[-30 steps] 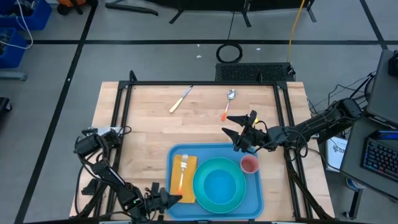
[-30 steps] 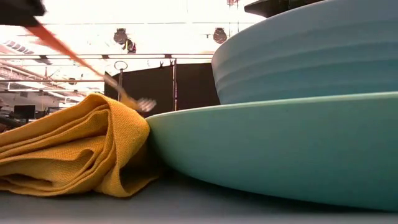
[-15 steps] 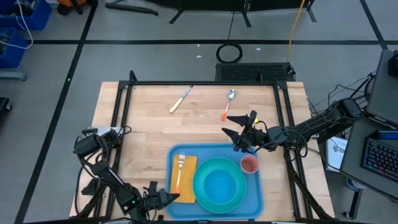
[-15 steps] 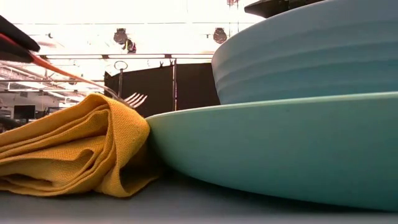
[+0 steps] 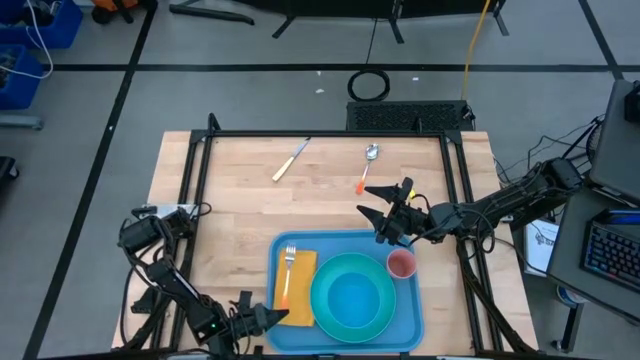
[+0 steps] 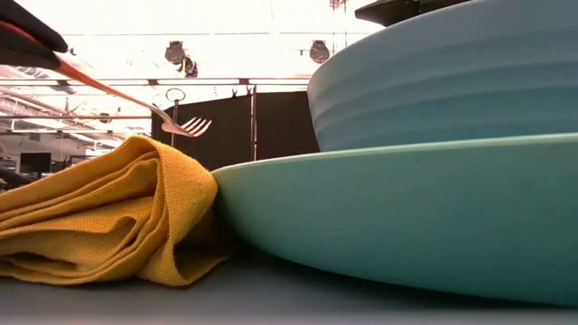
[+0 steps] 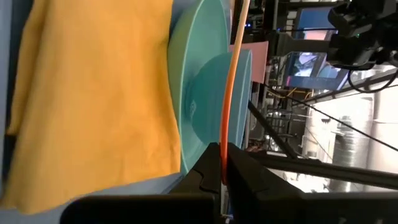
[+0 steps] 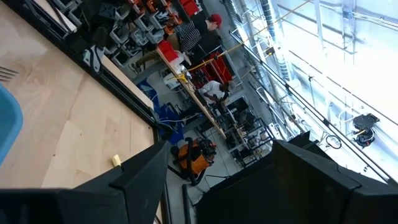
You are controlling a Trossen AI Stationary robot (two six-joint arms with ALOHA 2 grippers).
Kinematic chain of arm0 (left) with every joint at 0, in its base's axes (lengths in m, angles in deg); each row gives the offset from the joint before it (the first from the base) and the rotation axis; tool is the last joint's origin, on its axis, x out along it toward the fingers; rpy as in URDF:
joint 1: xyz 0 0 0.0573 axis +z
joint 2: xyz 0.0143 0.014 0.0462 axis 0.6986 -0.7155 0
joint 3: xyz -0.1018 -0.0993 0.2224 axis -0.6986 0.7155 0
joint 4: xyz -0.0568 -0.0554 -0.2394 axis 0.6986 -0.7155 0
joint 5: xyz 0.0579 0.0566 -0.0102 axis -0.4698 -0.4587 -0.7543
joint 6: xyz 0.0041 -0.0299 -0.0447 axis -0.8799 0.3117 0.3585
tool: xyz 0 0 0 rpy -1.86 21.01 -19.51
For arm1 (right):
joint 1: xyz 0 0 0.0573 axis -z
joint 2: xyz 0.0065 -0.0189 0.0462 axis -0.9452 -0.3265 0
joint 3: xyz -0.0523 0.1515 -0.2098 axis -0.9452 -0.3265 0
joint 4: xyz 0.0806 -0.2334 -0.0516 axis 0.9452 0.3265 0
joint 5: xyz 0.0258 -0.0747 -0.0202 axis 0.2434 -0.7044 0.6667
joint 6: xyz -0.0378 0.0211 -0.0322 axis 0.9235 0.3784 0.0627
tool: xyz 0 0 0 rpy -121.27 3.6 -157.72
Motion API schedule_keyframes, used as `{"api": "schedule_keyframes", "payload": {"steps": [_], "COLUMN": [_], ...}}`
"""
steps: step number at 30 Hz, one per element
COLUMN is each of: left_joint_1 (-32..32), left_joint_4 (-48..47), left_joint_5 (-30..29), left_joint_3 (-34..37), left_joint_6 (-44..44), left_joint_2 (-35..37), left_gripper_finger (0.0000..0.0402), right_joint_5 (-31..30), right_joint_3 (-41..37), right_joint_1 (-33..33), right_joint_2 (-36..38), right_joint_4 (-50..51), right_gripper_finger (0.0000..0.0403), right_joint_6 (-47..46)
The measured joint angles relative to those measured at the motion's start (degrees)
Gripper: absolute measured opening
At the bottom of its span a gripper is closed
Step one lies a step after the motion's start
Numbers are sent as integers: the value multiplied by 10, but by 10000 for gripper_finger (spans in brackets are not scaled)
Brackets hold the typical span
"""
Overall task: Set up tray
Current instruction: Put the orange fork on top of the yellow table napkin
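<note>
The blue tray (image 5: pixel 405 318) lies at the table's near edge. On it are a folded yellow napkin (image 5: pixel 300 296), a turquoise plate (image 5: pixel 352 292) with a bowl (image 6: pixel 452 72) on it, and a pink cup (image 5: pixel 401 263). An orange-handled fork (image 5: pixel 288 275) hangs over the napkin, its tines (image 6: pixel 190 125) above the napkin's fold (image 6: pixel 163 181). My left gripper (image 5: pixel 280 314), at the tray's near left corner, is shut on the fork. My right gripper (image 5: pixel 385 215) hovers open and empty beyond the tray's far edge. My left gripper pinches the fork's orange handle near its free end (image 7: pixel 225 155) between its two fingers. The fingers come almost level from the tray's near left side, roughly crosswise to the fork. The fork is lifted clear, its tine end pointing toward the far edge over the napkin.
A knife (image 5: pixel 291 160) and an orange-handled spoon (image 5: pixel 367 165) lie on the bare wood at the table's far side. The black frame rail (image 5: pixel 195 190) runs along the table's left and far sides.
My left gripper has tipped and rolled in place while staying shut. The fork's tine end, low by the napkin's fold and the plate's rim a second ago, has risen above the napkin. The handle now slants less steeply.
</note>
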Motion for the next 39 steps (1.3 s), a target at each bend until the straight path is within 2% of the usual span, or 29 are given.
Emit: {"api": "schedule_keyframes", "payload": {"steps": [6,12,26,32,36,39], "left_joint_1": [10,20,10,7,6,6], "left_joint_4": [53,83,106,113,104,106], "left_joint_5": [-29,7,-1,-9,10,17], "left_joint_3": [0,0,0,0,0,0], "left_joint_6": [-48,-89,-48,-62,15,1], "left_joint_2": [0,0,0,0,0,0], "left_gripper_finger": [6,10,11,7,11,8], "right_joint_5": [0,0,0,0,0,0], "right_joint_3": [0,0,0,0,0,0], "right_joint_1": [0,0,0,0,0,0], "right_joint_2": [0,0,0,0,0,0], "right_joint_4": [0,0,0,0,0,0], "right_gripper_finger": [279,279,279,279,279,279], "right_joint_6": [0,0,0,0,0,0]}}
